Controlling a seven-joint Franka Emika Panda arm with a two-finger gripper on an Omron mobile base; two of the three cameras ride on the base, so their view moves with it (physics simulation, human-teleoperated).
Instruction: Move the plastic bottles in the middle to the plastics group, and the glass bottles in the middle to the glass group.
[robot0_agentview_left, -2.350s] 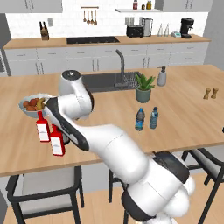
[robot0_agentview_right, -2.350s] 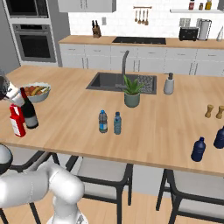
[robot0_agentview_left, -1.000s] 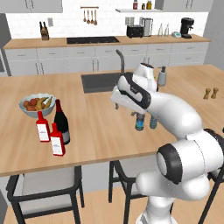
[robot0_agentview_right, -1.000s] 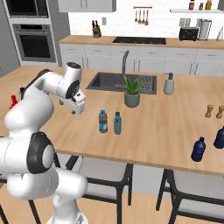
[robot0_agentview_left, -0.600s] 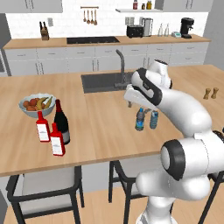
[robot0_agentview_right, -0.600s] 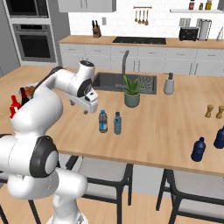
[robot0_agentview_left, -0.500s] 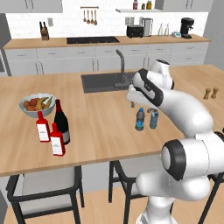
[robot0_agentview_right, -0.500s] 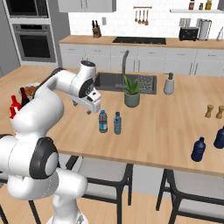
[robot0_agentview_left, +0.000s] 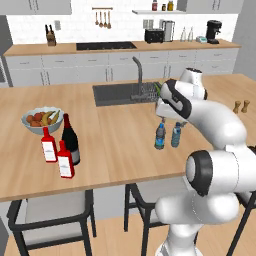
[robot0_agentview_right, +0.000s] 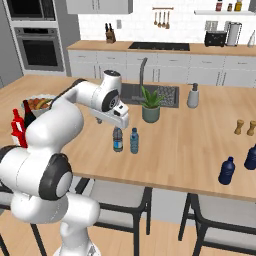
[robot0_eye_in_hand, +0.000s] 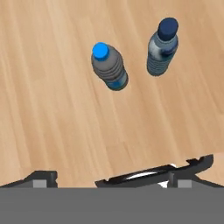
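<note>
Gripper (robot0_agentview_right: 116, 121) jaws wide apart, empty, above 2 plastic bottles (robot0_agentview_left: 160, 136) mid-counter. At left end by fruit bowl (robot0_agentview_left: 40, 120): 2 red bottles (robot0_agentview_left: 65, 160), 1 wine bottle (robot0_agentview_left: 69, 138).

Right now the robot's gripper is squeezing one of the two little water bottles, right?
No. The gripper is open and hovers above the two water bottles, holding neither. Both stand free on the counter, as the hand view shows.
</note>
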